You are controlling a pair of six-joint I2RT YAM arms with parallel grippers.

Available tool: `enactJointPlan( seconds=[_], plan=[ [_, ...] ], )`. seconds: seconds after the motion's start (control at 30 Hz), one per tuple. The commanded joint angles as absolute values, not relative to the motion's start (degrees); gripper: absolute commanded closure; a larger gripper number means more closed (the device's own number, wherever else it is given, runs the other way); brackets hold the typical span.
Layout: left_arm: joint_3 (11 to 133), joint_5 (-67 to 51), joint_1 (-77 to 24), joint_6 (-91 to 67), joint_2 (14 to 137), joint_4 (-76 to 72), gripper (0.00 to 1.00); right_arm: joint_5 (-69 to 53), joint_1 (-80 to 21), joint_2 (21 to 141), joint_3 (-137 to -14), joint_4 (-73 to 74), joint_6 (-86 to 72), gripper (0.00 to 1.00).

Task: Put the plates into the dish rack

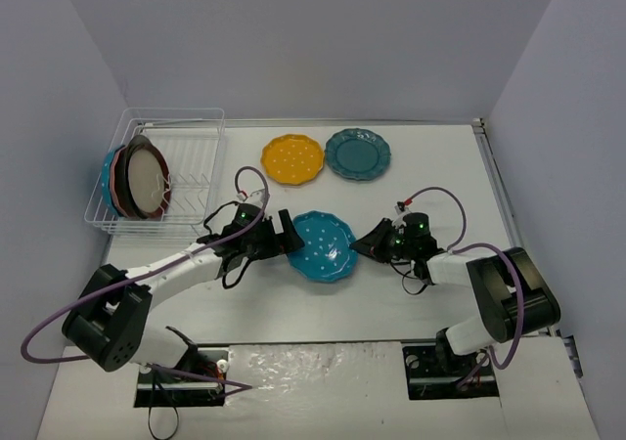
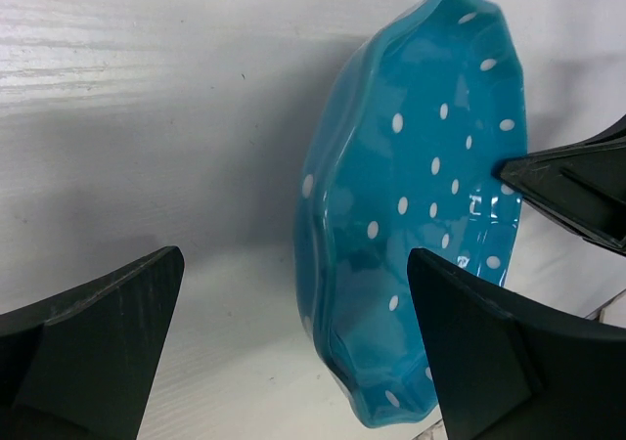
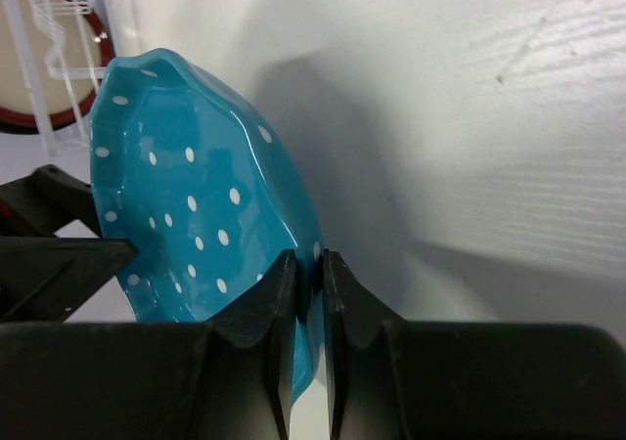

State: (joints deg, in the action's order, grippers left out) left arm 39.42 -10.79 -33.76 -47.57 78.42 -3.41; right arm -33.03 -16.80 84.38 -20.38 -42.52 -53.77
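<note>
Right gripper (image 3: 308, 274) is clamped on the rim of the bright blue dotted plate (image 1: 323, 245), one finger on each face of the scalloped edge. The plate sits mid-tabletop, a bit toward the near edge. It's tilted, right side raised with a shadow under it; can't tell if the left rim touches the tabletop (image 1: 440, 186)

Left gripper (image 2: 296, 257) has its jaws spread wide and holds nothing. It's right at the plate's left rim: in the left wrist view the rim runs between the two fingers, one finger over bare table, the other in front of the plate's face. No contact visible

Dish rack (image 1: 201, 127) is at the far left corner. Plates stand on edge at its left end: the cream-centred dark-rimmed plate (image 1: 147, 176) faces out, with the pink rim (image 1: 116, 188) and a blue rim (image 1: 105, 171) behind it. Exact count in there is unclear

Yellow plate (image 1: 292, 158) and dark teal plate (image 1: 357, 154) lie flat near the middle of the far edge, just beside each other, teal on the right, well apart from both grippers
</note>
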Motion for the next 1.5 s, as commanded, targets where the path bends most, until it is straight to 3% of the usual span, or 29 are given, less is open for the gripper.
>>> enactJointPlan(
  seconds=[0.0, 0.13, 0.27, 0.43, 0.63, 0.7, 0.77, 0.8, 0.97, 1.07, 1.2, 1.47],
  plan=[
    [41.2, -14.0, -34.1, -50.6, 79.8, -9.1, 0.03, -40.5, -16.4, 84.6, -21.0, -58.6, -60.1, 1.0],
    [41.0, -15.5, -34.5, -52.6, 80.3, -11.8, 0.03, -40.8, -16.4, 84.8, -20.8, -59.3, -60.0, 1.0],
    [41.4, -17.4, -34.5, -54.2, 79.8, -13.3, 0.13, -40.6, -16.4, 84.8, -20.9, -59.3, -59.5, 1.0],
    [41.4, -17.3, -34.6, -54.7, 77.9, -12.7, 0.52, -40.8, -16.4, 85.0, -20.6, -60.2, -59.6, 1.0],
    [40.9, -18.3, -34.6, -55.9, 76.5, -14.1, 0.8, -41.0, -16.3, 85.0, -20.6, -60.9, -59.5, 1.0],
    [41.1, -18.7, -34.6, -56.1, 75.7, -14.4, 0.96, -41.1, -16.3, 84.9, -20.6, -60.8, -59.2, 1.0],
    [41.4, -18.8, -34.5, -56.0, 74.6, -14.0, 1.0, -41.0, -16.3, 84.4, -20.6, -60.0, -58.4, 0.99],
    [41.7, -18.7, -34.6, -55.7, 73.7, -13.5, 1.0, -40.9, -16.3, 84.0, -20.6, -59.5, -57.8, 0.92],
    [44.1, -17.9, -34.6, -53.2, 69.8, -10.3, 1.0, -38.9, -16.2, 79.1, -22.4, -50.7, -51.4, 0.31],
    [46.6, -16.7, -34.6, -50.1, 67.4, -6.1, 1.0, -35.6, -15.9, 74.0, -24.9, -40.7, -46.7, 0.07],
    [54.3, -11.8, -34.3, -42.6, 65.5, 6.8, 1.0, -29.6, -15.1, 67.2, -31.1, -22.0, -38.3, 0.0],
    [79.1, 11.7, -30.0, -16.2, 65.1, 30.1, 1.0, -24.9, -7.6, 54.6, -36.1, -8.2, -30.5, 0.0]
  ],
)
